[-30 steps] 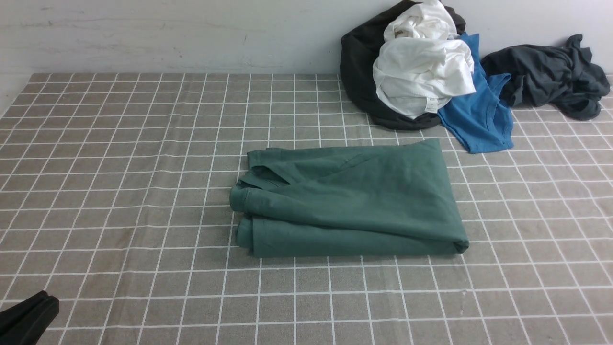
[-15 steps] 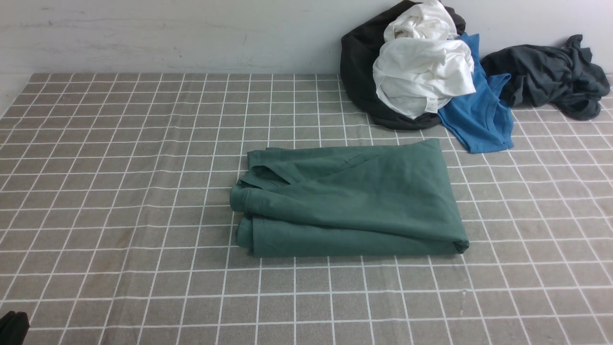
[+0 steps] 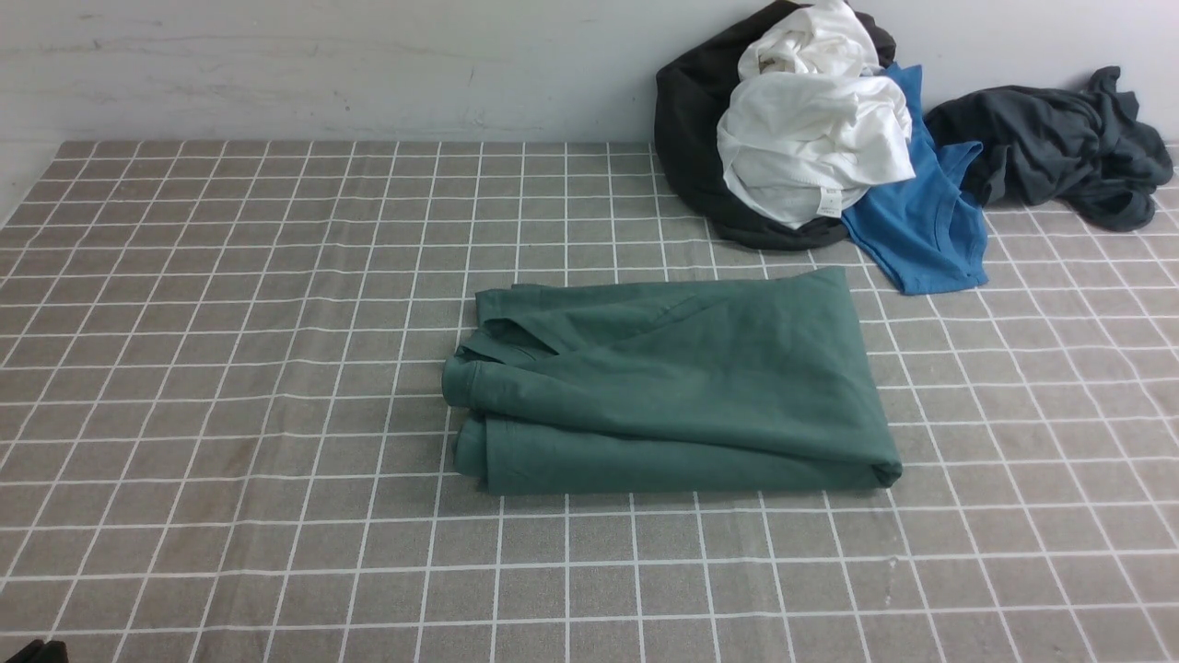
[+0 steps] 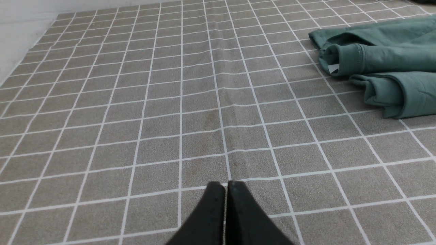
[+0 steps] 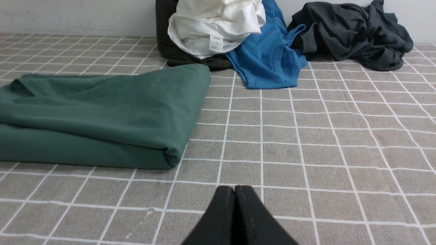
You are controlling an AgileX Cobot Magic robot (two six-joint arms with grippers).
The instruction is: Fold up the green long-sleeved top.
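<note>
A grey-brown checked cloth with white grid lines point(image 3: 276, 414) covers the counter, which runs back to a plain, scuffed white wall point(image 3: 322, 64). The green long-sleeved top point(image 3: 672, 387) lies folded into a thick, roughly rectangular bundle near the middle of the counter, its rolled layers and hemmed edges stacked at the end away from the heap of clothes, where a small white label peeks out in the left wrist view. The upper layer is smooth with a few soft creases. Beyond the green top, against the wall, a white garment point(image 3: 815, 138) sits heaped on a black one point(image 3: 686, 138), with a bright blue T-shirt point(image 3: 921, 230) spilling out beside them and a dark grey garment point(image 3: 1059, 147) crumpled further along. The left fingers point(image 4: 225, 190) are pressed together and hold nothing, hovering over bare cloth well apart from the green top; the right fingers point(image 5: 235, 194) are likewise closed and empty, above the cloth well short of its folded corner.
</note>
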